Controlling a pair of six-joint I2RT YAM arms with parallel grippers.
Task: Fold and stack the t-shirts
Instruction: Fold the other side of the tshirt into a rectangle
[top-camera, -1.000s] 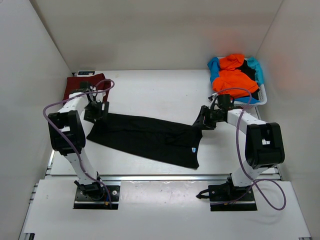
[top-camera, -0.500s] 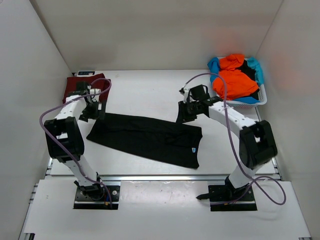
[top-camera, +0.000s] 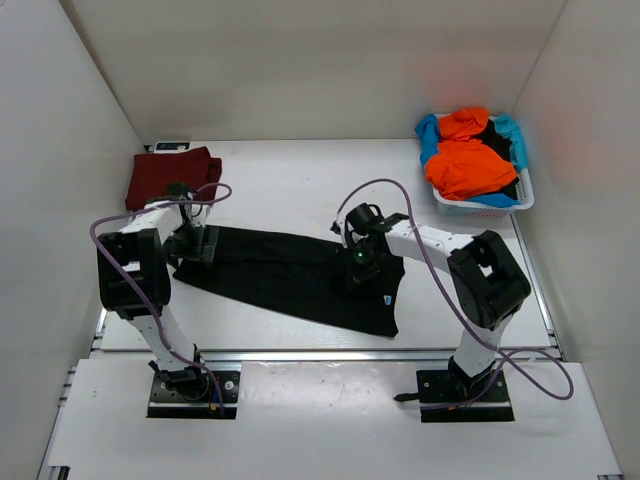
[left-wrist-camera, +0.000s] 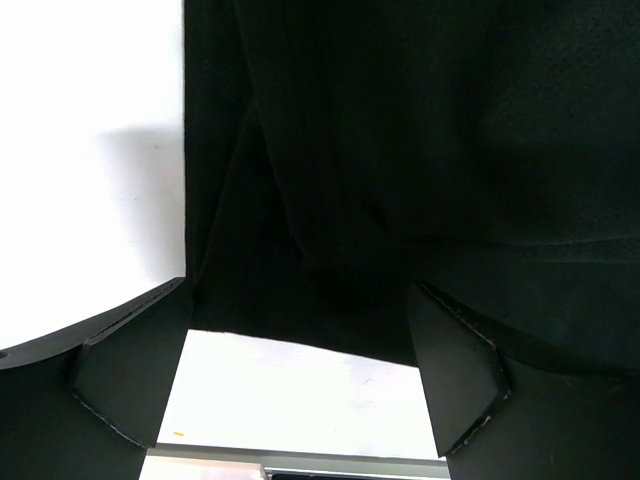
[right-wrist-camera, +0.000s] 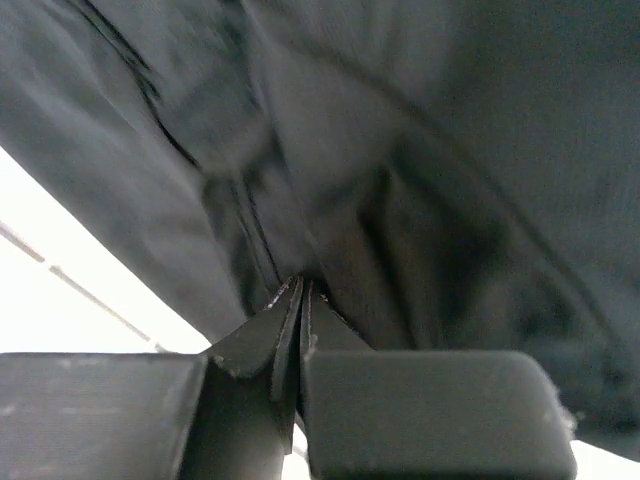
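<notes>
A black t-shirt (top-camera: 280, 275) lies across the table as a long folded strip running left to right. My left gripper (top-camera: 195, 245) hangs over its left end. In the left wrist view this gripper (left-wrist-camera: 300, 390) stands open, with the black cloth (left-wrist-camera: 400, 150) just past the fingertips and bare table between them. My right gripper (top-camera: 358, 265) sits midway across the strip's width toward the right. In the right wrist view it (right-wrist-camera: 300, 285) is shut, with creases of the black cloth (right-wrist-camera: 450, 150) gathered at its tips. A folded dark red t-shirt (top-camera: 165, 175) lies at the back left.
A white lattice basket (top-camera: 480, 207) stands at the back right, holding a bright orange t-shirt (top-camera: 465, 160), a light blue one (top-camera: 428, 135) and some black cloth. White walls close in the table on three sides.
The right arm swung left from beside the basket onto the black shirt and its gripper closed there. The left gripper opened and came down from near the red shirt to the strip's left end.
</notes>
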